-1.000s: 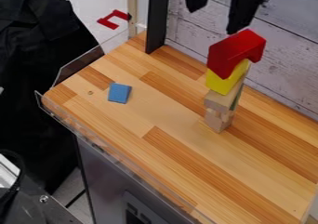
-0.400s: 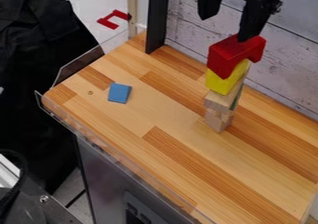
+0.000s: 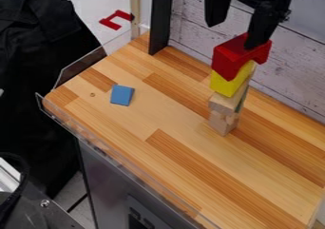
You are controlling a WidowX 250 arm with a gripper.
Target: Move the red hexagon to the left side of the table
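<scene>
We see the red block [image 3: 230, 57] atop a stack, on a yellow block [image 3: 227, 84] and wooden blocks [image 3: 223, 103] standing on the desk [image 3: 146, 116]. Our hand [image 3: 234, 35] hangs above, fingers apart, one perhaps touching the red. A blue block [image 3: 122, 95] lies well apart; a dark post [image 3: 160, 21] rises at the far edge.

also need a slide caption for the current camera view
The open gripper hangs by the red block atop a tower of blocks.
</scene>
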